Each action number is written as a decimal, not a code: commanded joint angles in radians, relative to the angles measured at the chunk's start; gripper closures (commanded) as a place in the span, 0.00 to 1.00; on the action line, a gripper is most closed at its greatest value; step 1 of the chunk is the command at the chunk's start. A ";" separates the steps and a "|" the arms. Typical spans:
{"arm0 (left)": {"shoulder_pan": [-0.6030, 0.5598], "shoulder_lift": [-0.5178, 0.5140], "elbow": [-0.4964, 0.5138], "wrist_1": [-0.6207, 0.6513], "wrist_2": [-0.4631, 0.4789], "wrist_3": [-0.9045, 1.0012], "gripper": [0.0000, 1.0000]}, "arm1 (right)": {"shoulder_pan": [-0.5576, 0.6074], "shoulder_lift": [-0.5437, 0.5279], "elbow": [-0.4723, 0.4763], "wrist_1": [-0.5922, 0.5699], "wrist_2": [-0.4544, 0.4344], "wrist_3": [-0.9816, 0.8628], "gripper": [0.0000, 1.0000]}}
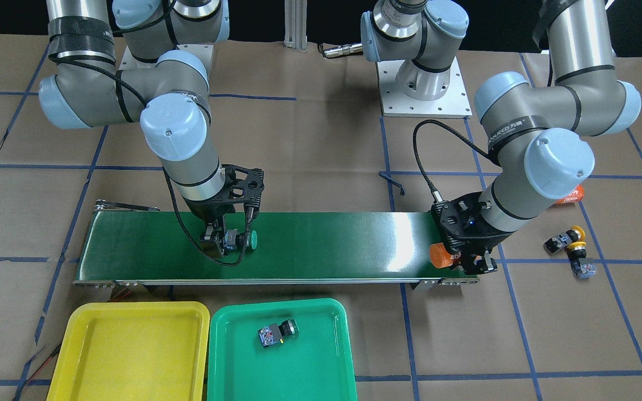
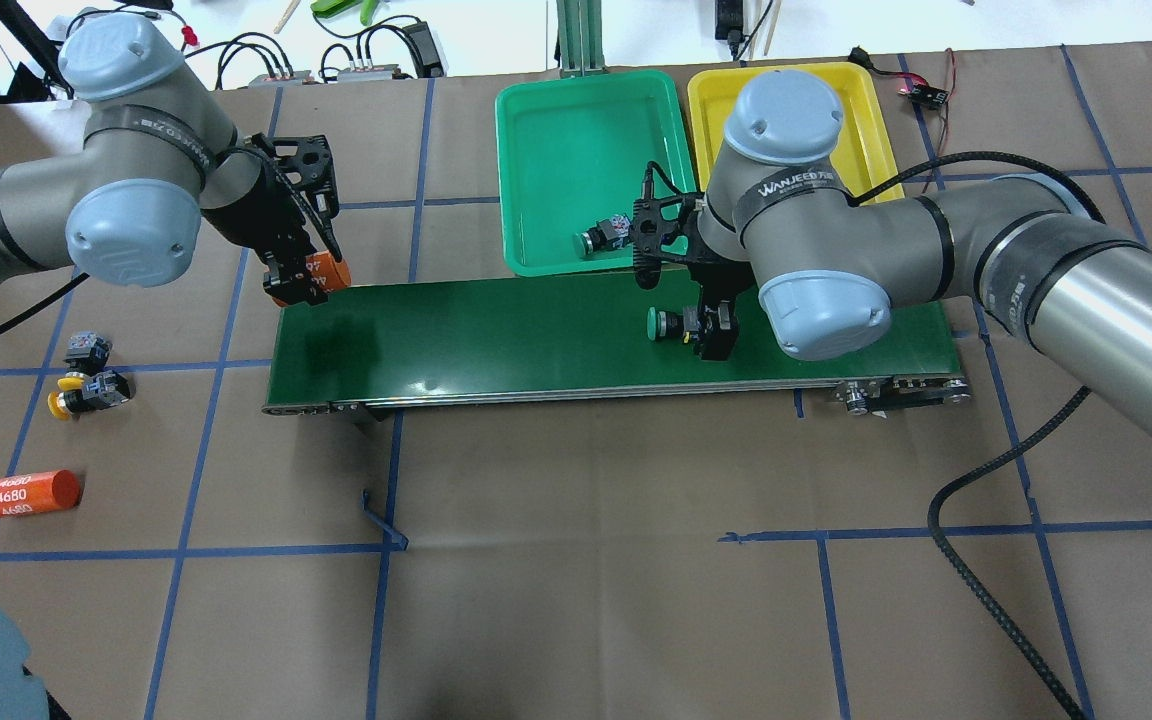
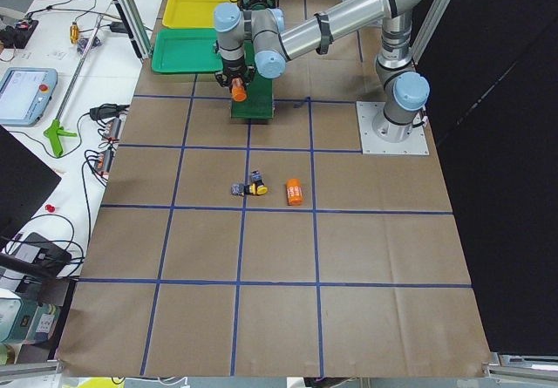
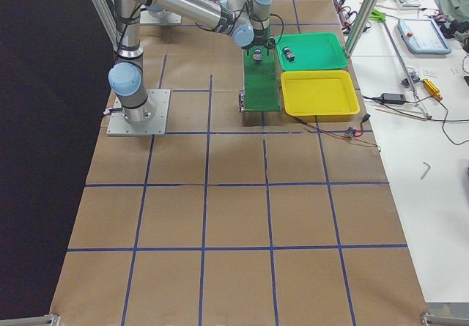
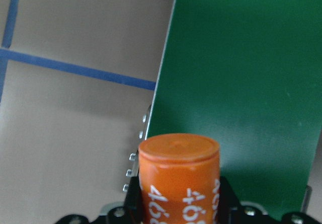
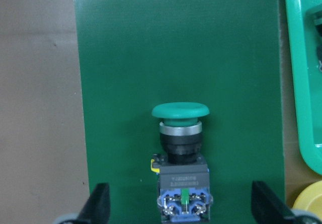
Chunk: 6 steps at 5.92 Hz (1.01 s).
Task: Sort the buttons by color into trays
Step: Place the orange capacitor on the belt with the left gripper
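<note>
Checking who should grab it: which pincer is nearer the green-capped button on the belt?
Right. The right pincer is at the green-capped button, open fingers either side; the left pincer is at the other end of the belt, shut on an orange cylinder.

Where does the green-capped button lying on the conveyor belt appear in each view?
Front-facing: green-capped button left of centre, on the belt.
Overhead: right of centre.
Exterior left: not visible.
Exterior right: too small to tell.
Left wrist: not in it.
Right wrist: bottom centre.
Shared landmark: the belt.
</note>
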 commanded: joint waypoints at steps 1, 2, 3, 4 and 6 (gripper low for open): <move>-0.026 0.002 -0.058 0.018 -0.014 0.077 0.92 | -0.019 0.008 0.025 -0.008 -0.011 -0.065 0.00; -0.026 0.014 -0.086 0.020 -0.012 0.084 0.86 | -0.036 0.005 0.030 -0.008 -0.014 -0.074 0.04; -0.026 -0.006 -0.087 0.021 -0.014 0.070 0.05 | -0.070 -0.001 0.031 -0.002 -0.017 -0.094 0.25; -0.026 0.005 -0.086 0.021 -0.009 0.065 0.01 | -0.100 -0.006 0.031 0.006 -0.028 -0.116 0.52; 0.021 0.025 -0.045 0.001 0.005 0.045 0.01 | -0.116 -0.009 0.031 0.012 -0.085 -0.146 0.89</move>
